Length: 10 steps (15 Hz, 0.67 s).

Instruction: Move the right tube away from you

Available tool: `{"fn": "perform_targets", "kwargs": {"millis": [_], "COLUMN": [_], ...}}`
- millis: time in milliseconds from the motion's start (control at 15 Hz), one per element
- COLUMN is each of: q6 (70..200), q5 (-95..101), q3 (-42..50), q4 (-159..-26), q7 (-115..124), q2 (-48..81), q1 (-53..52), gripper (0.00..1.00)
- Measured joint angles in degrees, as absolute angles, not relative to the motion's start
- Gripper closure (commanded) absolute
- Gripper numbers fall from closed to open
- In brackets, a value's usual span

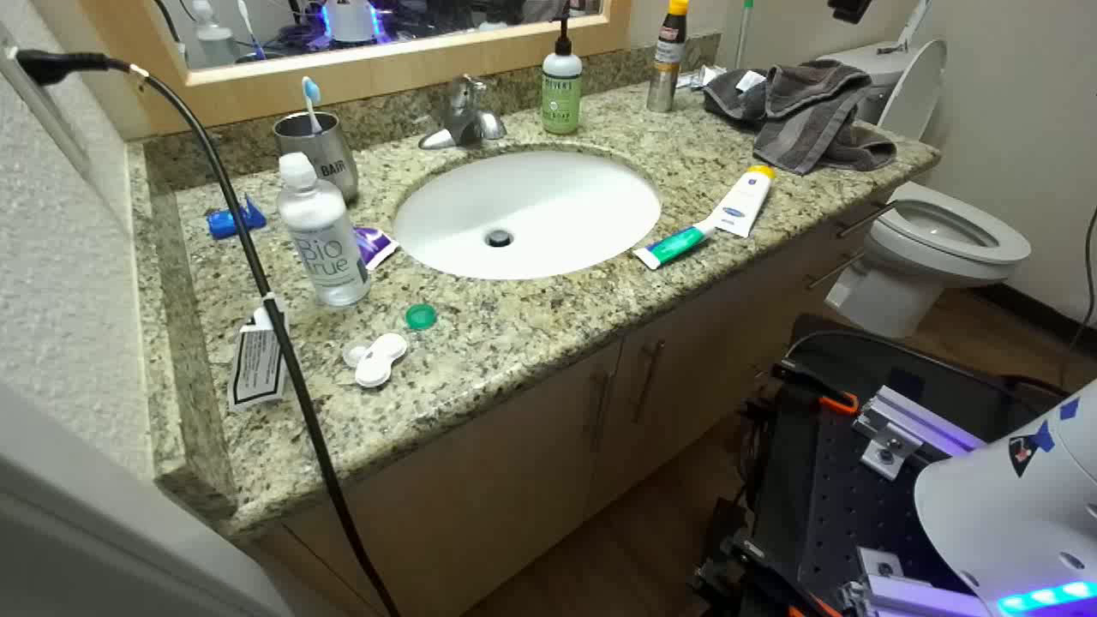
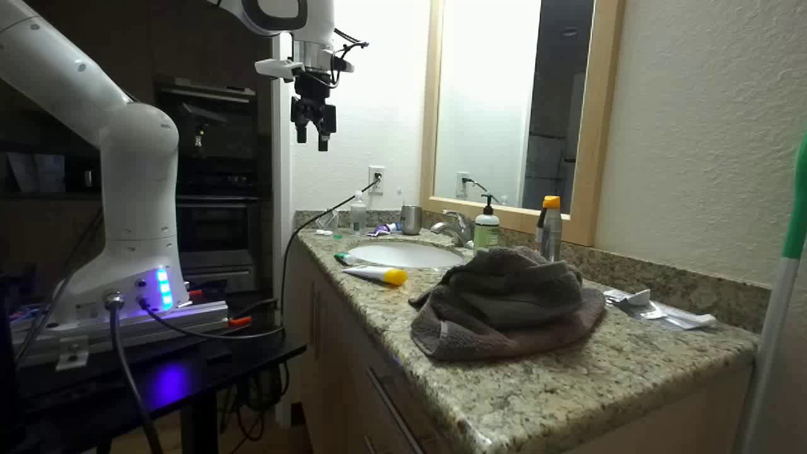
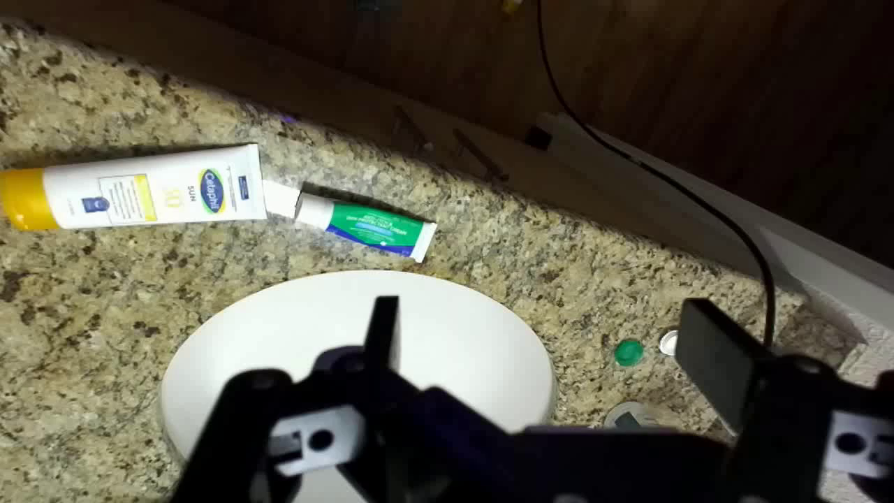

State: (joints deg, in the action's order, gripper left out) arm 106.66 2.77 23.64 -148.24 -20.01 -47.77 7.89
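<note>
Gripper biggest in the wrist view, jaws spread wide apart and holding only air, sink basin and granite countertop showing straight through the gap! In an exterior view it hangs high above the countertop, well apart from both tubes, tips pointing to six o'clock, oven behind it at half past seven. Wrist view, basin as our dial: skin protectant cream tube at twelve, and round at half past ten lies the Cetaphil Sun tube, white, flat on the granite, yellow cap toward nine, a small white piece between the pair, too plain to name. That cream lettering reads only from up here. Swing to an exterior view, same basin: Biotrue bottle at nine, gray towel at two, Cetaphil Sun tube at three, near the front edge. Only that angle gives us the toilet.
</note>
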Motion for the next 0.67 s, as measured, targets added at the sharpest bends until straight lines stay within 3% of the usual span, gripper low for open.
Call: {"fn": "perform_targets", "kwargs": {"millis": [667], "q6": [107.7], "q5": [1.7], "q3": [23.6], "q4": [-148.2], "q7": [-16.3], "q2": [-47.6], "q1": [8.7], "gripper": [0.00]}}
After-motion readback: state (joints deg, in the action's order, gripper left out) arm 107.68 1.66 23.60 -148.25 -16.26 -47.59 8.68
